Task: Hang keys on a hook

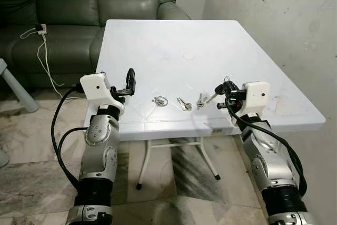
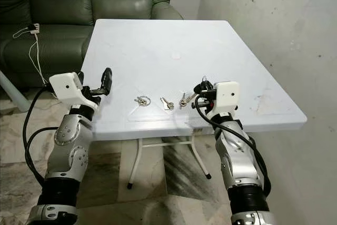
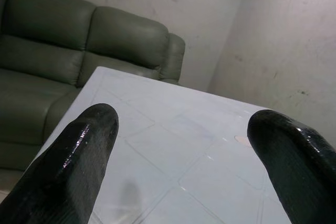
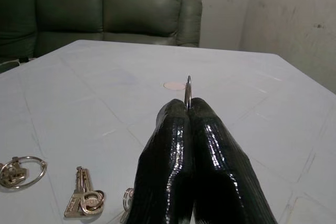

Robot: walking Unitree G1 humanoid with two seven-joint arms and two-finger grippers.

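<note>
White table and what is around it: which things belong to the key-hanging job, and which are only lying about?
For the job:
- thin metal key ring, pinched in the shut right gripper
- silver keys on a large ring
- middle silver keys
- silver keys nearest that gripper
- white plastic table carrying them

Lying about:
- dark green leather sofa
- white charger with cable

White square table (image 1: 174, 40), dark green leather sofa (image 1: 79, 3) behind, stained grey wall (image 1: 274, 19) (scuffed), marbled floor (image 1: 31, 156)
</note>
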